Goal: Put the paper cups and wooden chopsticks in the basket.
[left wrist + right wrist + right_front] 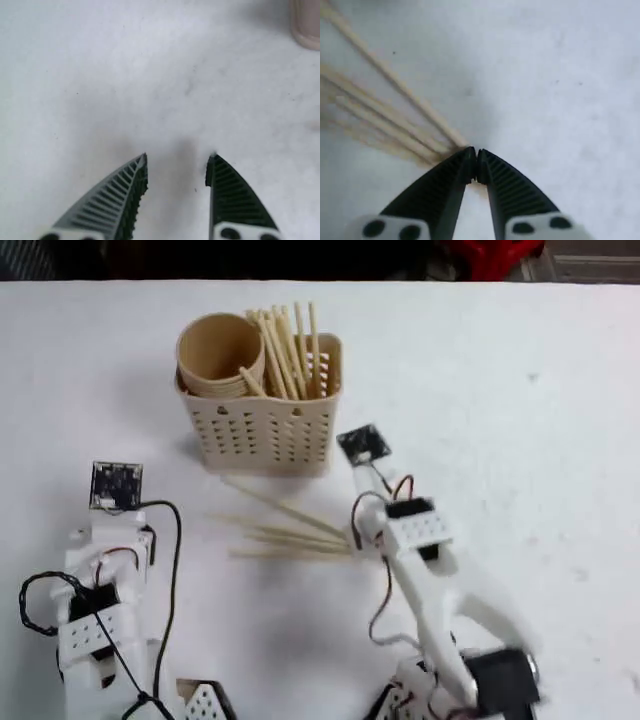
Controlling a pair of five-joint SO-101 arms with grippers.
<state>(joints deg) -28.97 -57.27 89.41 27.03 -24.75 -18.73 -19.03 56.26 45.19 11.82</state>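
Wooden chopsticks (290, 537) are lying loose on the white table (520, 390), and the right pincer (353, 538) is closed just above them at one end, holding none. In the right wrist view the right pincer (475, 154) is showing its two black ribbed fingers pressed together at the tips, with the pale ends of the wooden chopsticks (395, 81) running right under that closed point. From there the sticks are fanning out away from the tips, spreading flat across the table toward the other arm's side.

The basket (262, 435) is standing upright beyond the right pincer's tips, farther out on the table and a little toward the other arm, apart from the loose sticks. Inside it, paper cups (218, 355) are sitting stacked in the end farther from the right pincer, and a bundle of standing chopsticks (290, 345) is leaning in the nearer end, just beside the cups.

The left pincer (177, 160) is hanging over the table with its fingers (127, 200) spread well apart, gripping nothing. A corner of the basket (306, 22) is showing well ahead of its tips.
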